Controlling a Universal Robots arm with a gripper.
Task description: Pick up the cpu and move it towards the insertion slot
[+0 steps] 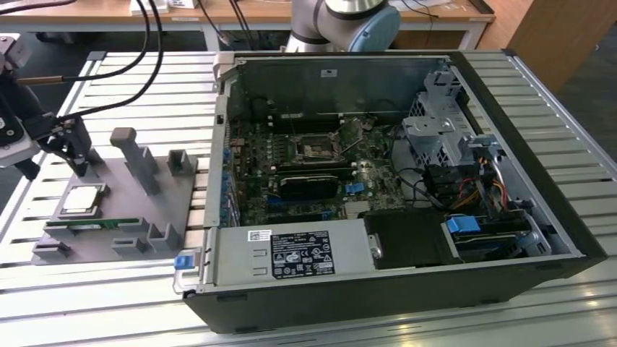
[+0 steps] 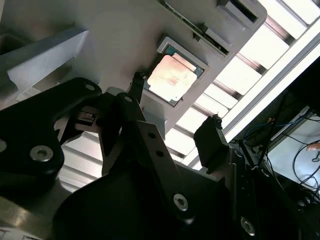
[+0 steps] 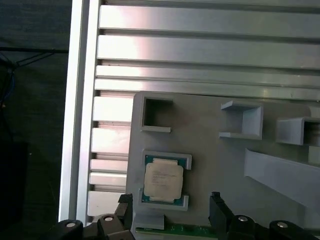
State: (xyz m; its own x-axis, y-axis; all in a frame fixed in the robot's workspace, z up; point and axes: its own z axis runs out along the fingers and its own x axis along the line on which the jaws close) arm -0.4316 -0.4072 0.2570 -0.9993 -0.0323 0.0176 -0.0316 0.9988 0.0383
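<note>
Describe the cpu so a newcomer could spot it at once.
To the exterior view's left of the open computer case stands a grey plastic fixture. The cpu lies flat in its square recess. It is the only silvery square chip there; the neighbouring memory stick is thin and green.

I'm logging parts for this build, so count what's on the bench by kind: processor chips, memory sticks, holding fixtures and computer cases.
cpu: 1
memory stick: 1
grey fixture: 1
computer case: 1
Total: 4
</note>
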